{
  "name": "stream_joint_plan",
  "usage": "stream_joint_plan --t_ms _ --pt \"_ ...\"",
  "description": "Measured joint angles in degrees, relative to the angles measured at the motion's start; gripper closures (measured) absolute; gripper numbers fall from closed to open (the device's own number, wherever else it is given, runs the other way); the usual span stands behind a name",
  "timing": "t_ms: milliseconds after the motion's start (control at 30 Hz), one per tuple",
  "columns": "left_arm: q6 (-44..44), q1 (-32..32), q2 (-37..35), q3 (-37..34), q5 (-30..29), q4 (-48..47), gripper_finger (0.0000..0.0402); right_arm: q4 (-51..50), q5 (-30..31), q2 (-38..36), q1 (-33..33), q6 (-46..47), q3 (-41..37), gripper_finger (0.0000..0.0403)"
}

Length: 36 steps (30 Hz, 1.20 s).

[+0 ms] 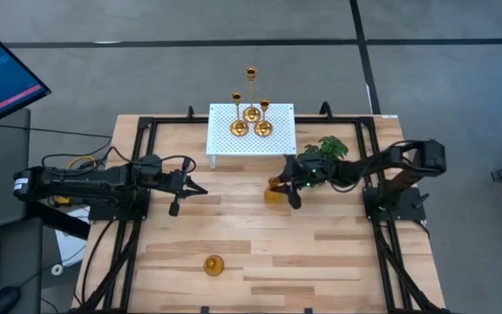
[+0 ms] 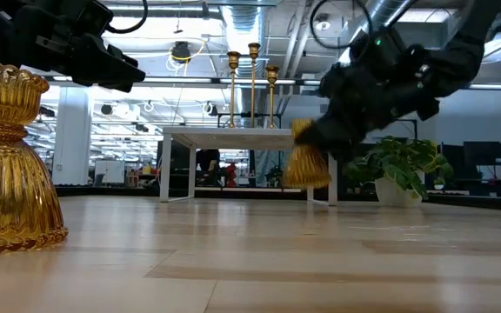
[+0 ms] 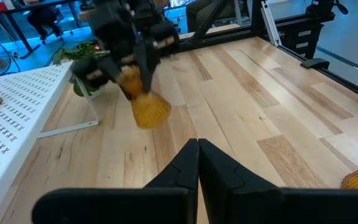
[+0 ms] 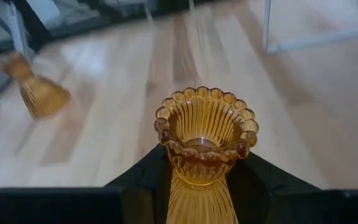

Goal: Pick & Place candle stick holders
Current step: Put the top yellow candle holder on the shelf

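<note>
A ribbed amber holder (image 4: 205, 146) is gripped between the fingers of the right gripper (image 1: 283, 187), near the middle of the wooden table (image 1: 321, 262), just in front of the white perforated stand (image 1: 279, 145) and beside the green plant (image 1: 328, 147). In the low view this holder (image 2: 306, 158) is seen lifted clear of the tabletop and tilted, its flared base hanging below the dark gripper (image 2: 333, 139); the jaws are closed narrowly around its neck, below the scalloped rim. From the left wrist view the same piece (image 3: 145, 102) is seen tipped over the boards, with the stand's edge (image 3: 23, 99) just beside it. A second amber holder (image 1: 213, 264) is left standing upright near the table's front edge, well apart from both arms; it is seen large at the low view's side (image 2: 7, 156). Three gold candle stick holders (image 1: 251, 112) are set upright on the stand, the middle one rising above the rest (image 2: 252, 83). The left gripper (image 1: 197, 188) is held above the table's left half with its jaws shut on nothing, its fingertips (image 3: 199, 155) pressed together.
</note>
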Motion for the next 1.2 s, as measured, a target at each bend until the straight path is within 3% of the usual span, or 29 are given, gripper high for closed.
stream_joint_plan --t_ms 333,567,700,1200 --pt "0.0 0.0 0.0 0.0 0.0 0.0 0.0392 -4.5 0.4 -15.0 -0.6 1.2 0.1 0.0288" --pt "0.0 0.0 0.0 0.0 0.0 0.0 0.0392 -21.3 12.9 -23.5 -0.9 -3.9 6.9 0.0289" --pt "0.0 0.0 0.0 0.0 0.0 0.0 0.0392 -23.8 16.5 -24.0 -2.0 -6.5 11.2 0.0289" --pt "0.0 0.0 0.0 0.0 0.0 0.0 0.0392 -22.4 16.7 -14.6 -12.9 -3.0 13.3 0.0289"
